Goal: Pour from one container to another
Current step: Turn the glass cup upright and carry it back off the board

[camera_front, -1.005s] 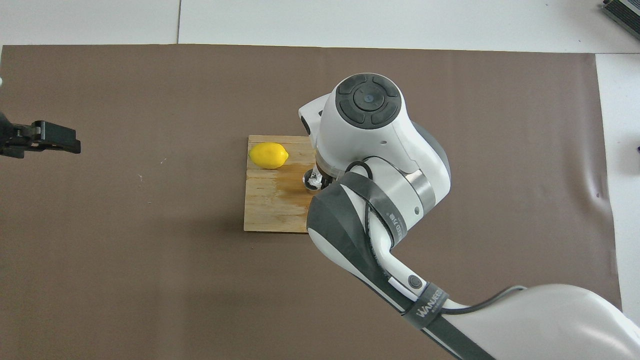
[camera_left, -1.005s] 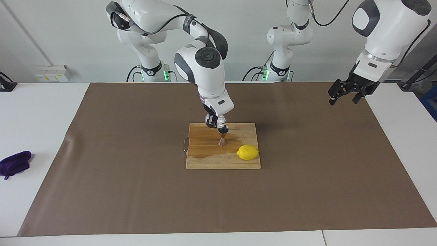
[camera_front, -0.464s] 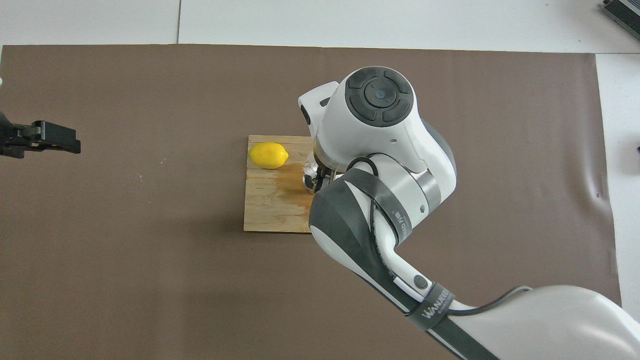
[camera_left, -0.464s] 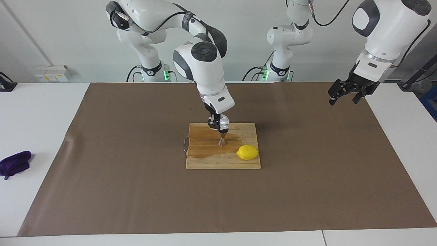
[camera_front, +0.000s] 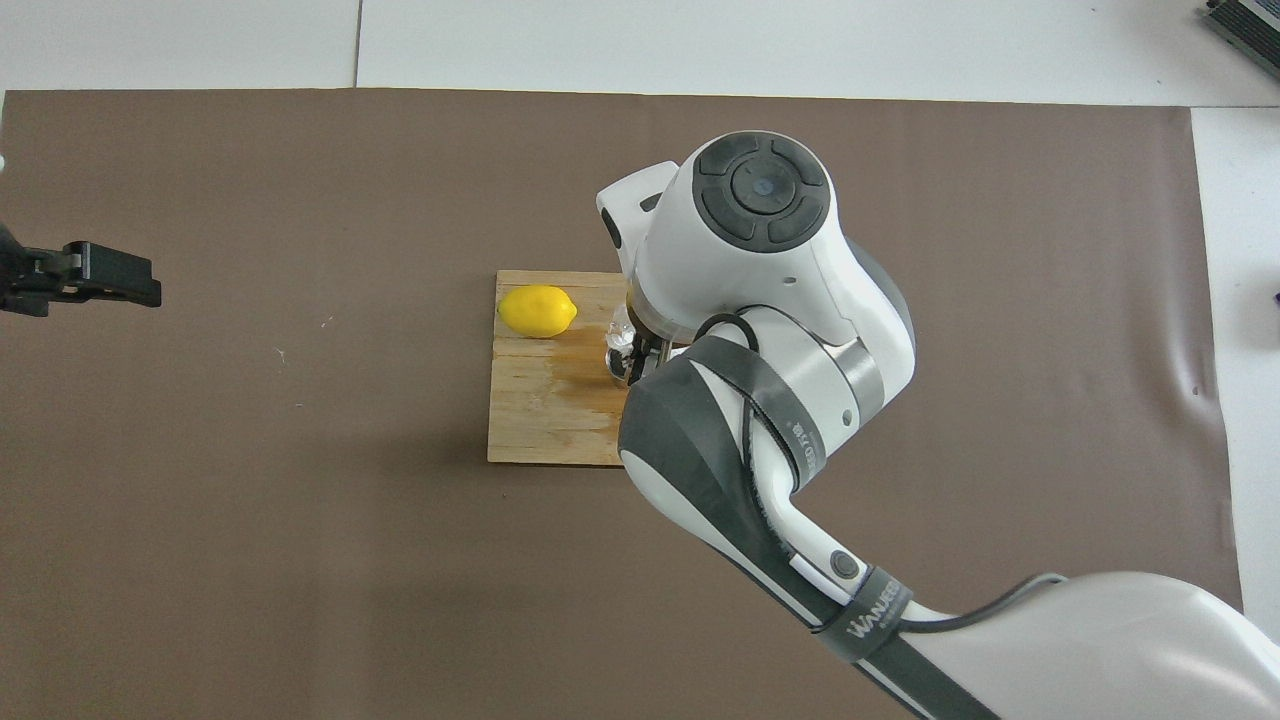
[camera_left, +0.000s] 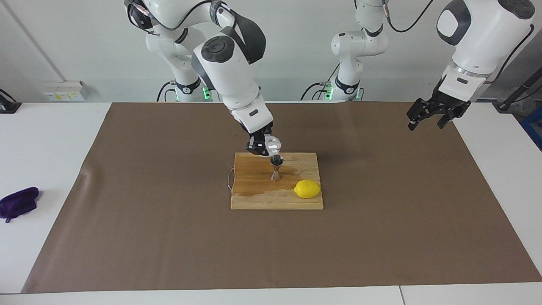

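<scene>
Now the right gripper has its fingers squeezed on the cup, holding it up in the air. The cup is tipped over on its side, with its mouth pointing down at the jigger. It sits just above the jigger's top and a little to one side — I think that is so whatever is inside can run straight down into the small steel bowl. I cannot see any liquid falling.

The jigger stands upright on the board, near the middle of it. Its top opening is narrow, so the cup has to stay very close and right over it, or the pour will miss. The wood around the jigger looks darker and wet, so I guess some has spilled.

A lemon lies on the board too, beside the jigger, toward the left arm's end of the worktop. It is not touching the jigger, and it is out of the way of the pour.

The left gripper waits up in the air with its fingers spread and nothing in them — well apart from the board, over the edge of the brown mat.
</scene>
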Controlling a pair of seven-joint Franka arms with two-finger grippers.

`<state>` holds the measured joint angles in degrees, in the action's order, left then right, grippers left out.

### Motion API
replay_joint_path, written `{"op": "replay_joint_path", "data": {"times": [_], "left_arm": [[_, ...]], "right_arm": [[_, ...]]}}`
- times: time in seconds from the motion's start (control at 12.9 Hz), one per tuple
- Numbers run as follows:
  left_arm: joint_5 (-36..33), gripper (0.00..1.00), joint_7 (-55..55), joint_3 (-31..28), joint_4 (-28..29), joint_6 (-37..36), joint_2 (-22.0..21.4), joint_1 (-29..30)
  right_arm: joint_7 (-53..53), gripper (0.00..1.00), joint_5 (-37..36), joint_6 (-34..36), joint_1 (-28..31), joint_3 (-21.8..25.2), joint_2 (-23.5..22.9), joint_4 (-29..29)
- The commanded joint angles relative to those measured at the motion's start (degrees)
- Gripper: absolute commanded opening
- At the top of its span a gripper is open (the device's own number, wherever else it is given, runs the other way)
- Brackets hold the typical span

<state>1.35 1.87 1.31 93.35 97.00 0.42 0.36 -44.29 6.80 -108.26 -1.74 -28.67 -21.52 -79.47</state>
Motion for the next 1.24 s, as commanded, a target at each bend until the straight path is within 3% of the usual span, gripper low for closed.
{"op": "replay_joint_path", "data": {"times": [0.0,0.39,0.77,1.16], "left_arm": [[-1.00,1.00,-0.02,-0.08,0.78,-0.32,-0.78,-0.01],[-1.00,1.00,-0.11,-0.08,0.69,-0.32,-0.78,-0.01],[-1.00,1.00,-0.11,-0.08,0.78,-0.32,-0.78,-0.01],[-1.00,1.00,-0.02,-0.08,0.78,-0.32,-0.78,-0.01]], "right_arm": [[-9.46,0.26,8.99,-0.81,0.86,6.14,4.37,-3.05],[-32.22,0.26,20.52,3.66,0.86,20.20,7.98,-8.06],[-53.48,0.26,20.98,11.57,1.47,29.35,9.83,-11.75],[-69.59,0.28,21.24,12.64,1.74,36.82,12.38,-20.27]]}}
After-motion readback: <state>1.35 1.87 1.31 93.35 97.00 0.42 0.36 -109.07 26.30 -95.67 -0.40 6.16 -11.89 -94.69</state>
